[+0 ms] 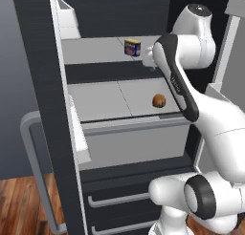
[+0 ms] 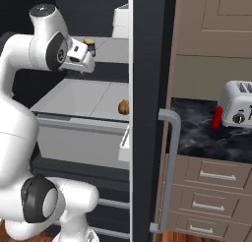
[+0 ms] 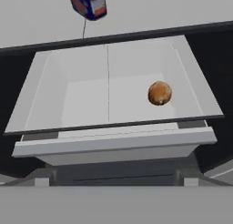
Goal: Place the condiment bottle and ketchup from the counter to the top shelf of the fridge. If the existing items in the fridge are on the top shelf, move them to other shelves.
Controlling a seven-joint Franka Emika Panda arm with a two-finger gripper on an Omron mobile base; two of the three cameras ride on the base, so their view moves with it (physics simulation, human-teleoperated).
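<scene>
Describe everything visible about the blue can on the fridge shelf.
The blue can is a small, squat container with a dark blue body, an orange and white label on its front and a yellowish top. It stands upright on the upper grey shelf of the open fridge, near that shelf's front edge, resting only on the shelf. The gripper is just beside it, apart from it. In the hand view the can sits at the top edge, partly cut off. Its label text is too small to read.

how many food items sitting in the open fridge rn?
2. A blue can on the upper shelf, and a round brown item on the shelf below. Others may be hidden behind the arm or door.
</scene>
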